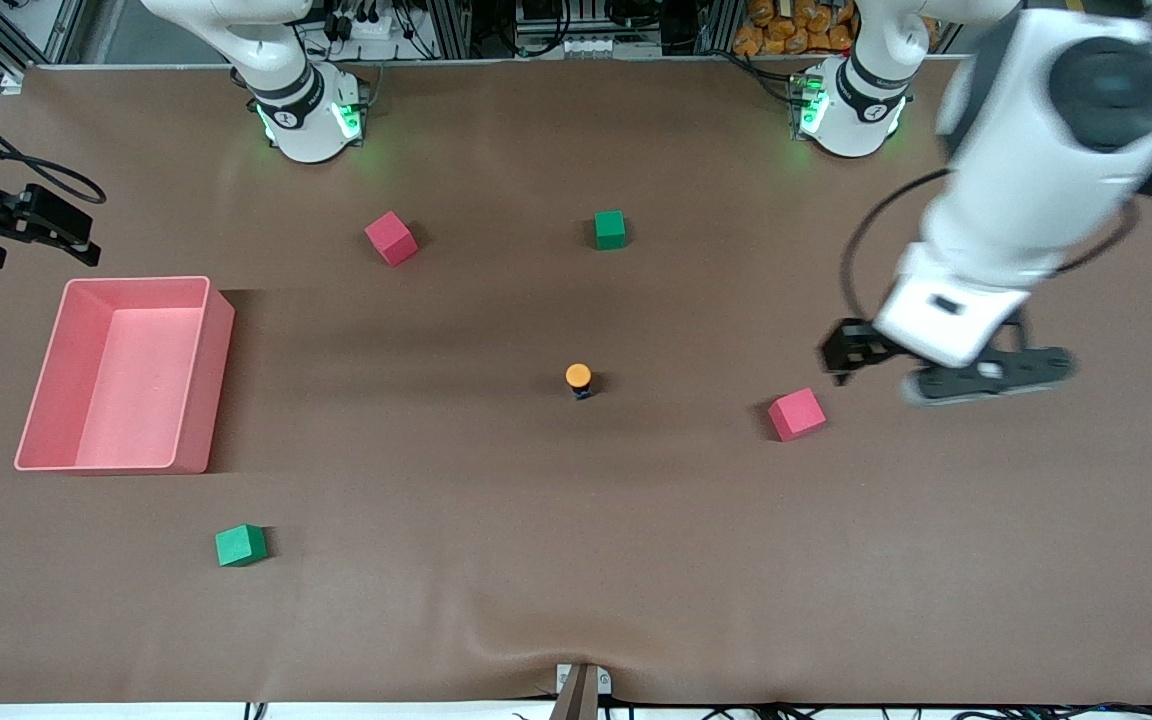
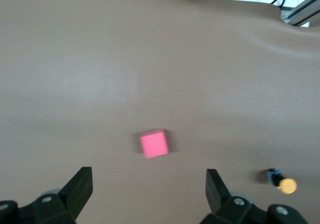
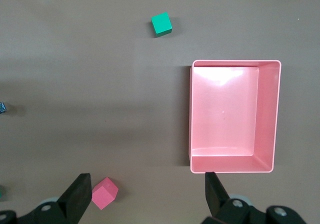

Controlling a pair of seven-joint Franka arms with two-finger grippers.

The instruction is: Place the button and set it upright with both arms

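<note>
Risk is gathering around the button (image 1: 578,379), which is standing upright, orange cap up, near the middle of the surface (image 1: 576,560) with nothing touching it. The left gripper (image 1: 946,368) is hanging over the surface toward the left arm's end, just beside a red cube (image 1: 796,414), with its jaws spread wide and holding nothing; in the left wrist view that cube (image 2: 154,143) is lying almost between the jaws while the button (image 2: 281,182) is sitting off to one side. A descent from here would probably be catching the cube instead. The button's small body is likely tipping easily, so a grazing finger could be knocking it over or rolling it away. The right gripper (image 1: 31,228) is waiting over the edge at the right arm's end, above the pink bin (image 1: 194,395), jaws also spread and empty. Two arms converging on so small a thing could be colliding.
</note>
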